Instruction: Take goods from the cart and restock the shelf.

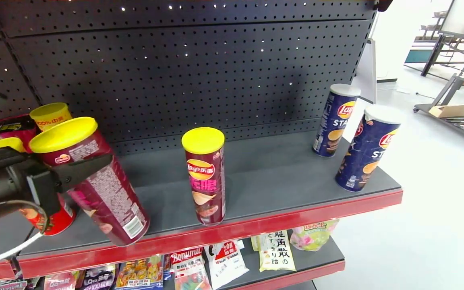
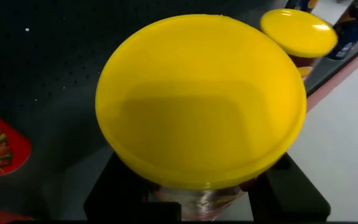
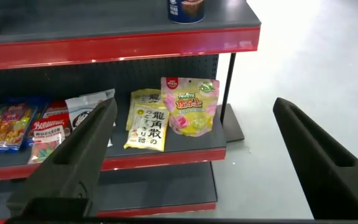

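- Looking at the left edge of the head frame, I see my left gripper (image 1: 91, 167) clamped around a maroon chip can (image 1: 107, 189). One black finger (image 1: 83, 171) crosses the can's front below its yellow lid (image 1: 63, 134).
- The held can leans, with the lid toward the upper left. Its base is in the lower left of the frame, at the red front lip (image 1: 256, 224) of the upper shelf (image 1: 280, 177). I cannot tell whether the base touches the deck.
- Behind the gripper, at mid-left, more yellow-lidded cans (image 1: 50, 114) stand against the pegboard back (image 1: 199, 72). A red can (image 1: 56, 219) stands low down, partly hidden by the arm.
- In the centre of the frame, a second maroon can (image 1: 206, 177) stands upright near the front lip, apart from the held one.
- Toward the right, two blue chip cans stand near each other. The rear blue can (image 1: 334, 121) is farther back, and the front blue can (image 1: 367, 149) is near the shelf's right front corner.
- Along the bottom of the frame, the lower shelf (image 1: 332, 251) carries snack bags. Among them are a yellow bag (image 1: 276, 251) and a green-and-pink bag (image 1: 314, 235) just to its right.
- My right gripper (image 3: 194, 104) faces that lower shelf with its fingers spread wide apart and not holding anything.
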You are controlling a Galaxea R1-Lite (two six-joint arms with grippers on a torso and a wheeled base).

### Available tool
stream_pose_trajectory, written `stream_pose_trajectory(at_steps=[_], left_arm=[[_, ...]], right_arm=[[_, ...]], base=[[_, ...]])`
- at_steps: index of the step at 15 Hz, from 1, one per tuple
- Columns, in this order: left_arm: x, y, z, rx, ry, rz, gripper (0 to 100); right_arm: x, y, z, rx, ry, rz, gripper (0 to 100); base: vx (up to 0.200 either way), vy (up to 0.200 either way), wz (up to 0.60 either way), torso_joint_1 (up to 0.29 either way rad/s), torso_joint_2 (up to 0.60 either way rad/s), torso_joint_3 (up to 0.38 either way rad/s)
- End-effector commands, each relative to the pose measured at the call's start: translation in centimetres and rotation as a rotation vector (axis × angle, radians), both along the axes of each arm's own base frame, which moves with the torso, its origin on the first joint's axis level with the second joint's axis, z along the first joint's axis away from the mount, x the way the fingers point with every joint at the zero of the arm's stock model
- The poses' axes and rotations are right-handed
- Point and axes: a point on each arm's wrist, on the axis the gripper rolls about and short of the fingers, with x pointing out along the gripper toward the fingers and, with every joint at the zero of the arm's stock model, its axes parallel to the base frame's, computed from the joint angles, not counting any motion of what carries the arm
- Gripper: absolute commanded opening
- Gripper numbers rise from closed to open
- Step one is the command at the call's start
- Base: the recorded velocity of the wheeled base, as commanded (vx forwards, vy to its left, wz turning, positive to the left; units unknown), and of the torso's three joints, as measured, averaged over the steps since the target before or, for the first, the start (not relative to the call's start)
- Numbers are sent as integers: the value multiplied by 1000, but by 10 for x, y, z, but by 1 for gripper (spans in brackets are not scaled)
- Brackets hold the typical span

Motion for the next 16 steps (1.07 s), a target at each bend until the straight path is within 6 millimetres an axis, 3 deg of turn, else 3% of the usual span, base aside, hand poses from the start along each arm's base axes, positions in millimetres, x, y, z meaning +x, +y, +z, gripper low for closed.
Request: stream_pose_trajectory(at_steps=[1,7,12,16], left_arm=[[37,-6,-11,53,67,7,0],[111,-25,-33,29,-37,-34,0],[144,-40,-32,18,-54,-94,0],[157,-49,-31,15,-63,-111,0]], right_arm=[[0,0,0,3,3,1,100],[0,0,0,-2,5,2,100],[0,0,0,3,3,0,100],[0,0,0,3,3,0,100]], base=[[0,0,0,0,0,0],[0,0,0,0,0,0],[0,0,0,0,0,0],[0,0,0,0,0,0]])
